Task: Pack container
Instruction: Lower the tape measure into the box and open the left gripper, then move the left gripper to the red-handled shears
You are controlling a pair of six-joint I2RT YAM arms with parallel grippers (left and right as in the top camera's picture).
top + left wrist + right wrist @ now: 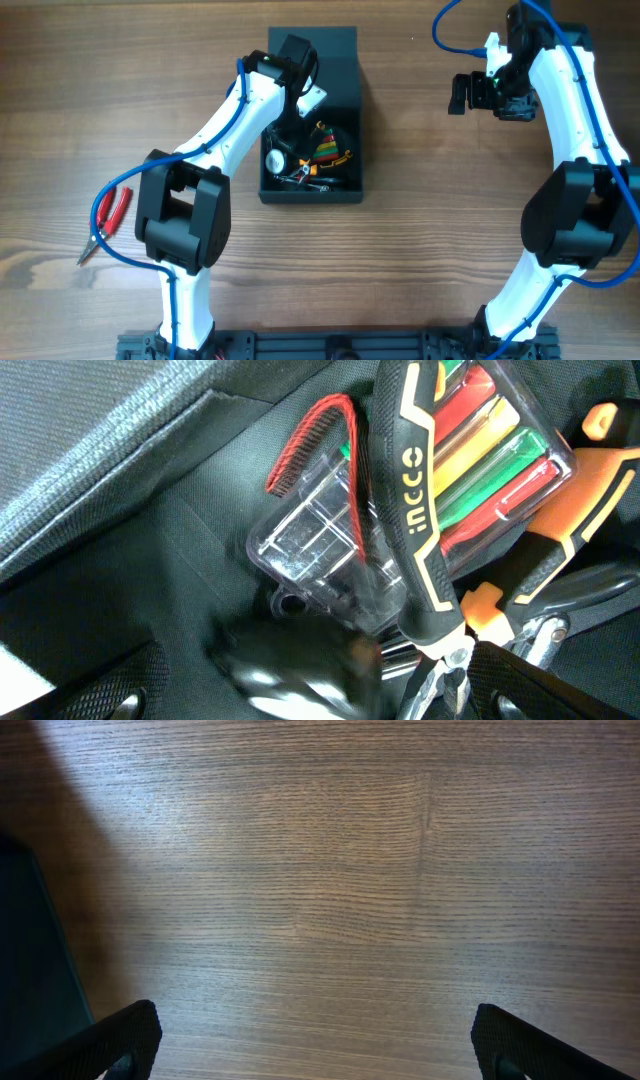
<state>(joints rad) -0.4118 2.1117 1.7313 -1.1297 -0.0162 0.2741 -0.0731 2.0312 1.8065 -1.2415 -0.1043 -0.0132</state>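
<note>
The open container [310, 195] sits mid-table, holding a cased screwdriver set [480, 450] and black-and-yellow pliers [420, 520]. The left gripper [320, 685] hangs inside it, fingers spread. Well off to its right, the right gripper [320, 1040] hovers over the table [330, 870], fingers apart. Red-handled pliers [110, 215] lie far left.

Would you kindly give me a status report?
Left hand open inside the box. Right hand open over the table. Red pliers lie outside, unpacked.

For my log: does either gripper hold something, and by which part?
Nothing is held. Right gripper: open over the wooden table. Left gripper: open over the dark teal-grey rectangular box.
</note>
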